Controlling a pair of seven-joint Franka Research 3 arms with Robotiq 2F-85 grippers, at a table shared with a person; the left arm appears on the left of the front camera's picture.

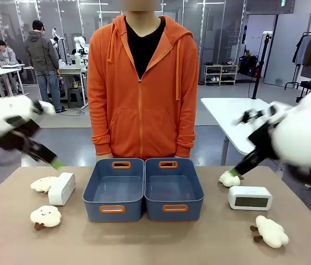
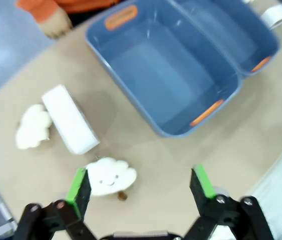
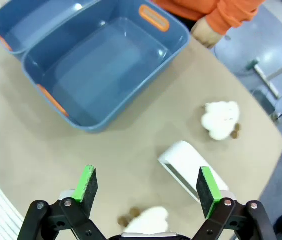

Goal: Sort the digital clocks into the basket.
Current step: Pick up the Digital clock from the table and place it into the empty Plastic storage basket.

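Two white digital clocks lie on the tan table. One stands on its side left of the baskets. The other sits to their right, dark display toward me. Two alike blue baskets stand side by side in the middle, both empty; which one the task means I cannot tell. My left gripper hangs open above the left clock and a plush toy. My right gripper hangs open above the right clock. Neither holds anything.
Fluffy white plush toys lie about: two at the left, two at the right. A person in an orange hoodie stands at the far edge, hands down by the baskets. Bare table stretches along the front.
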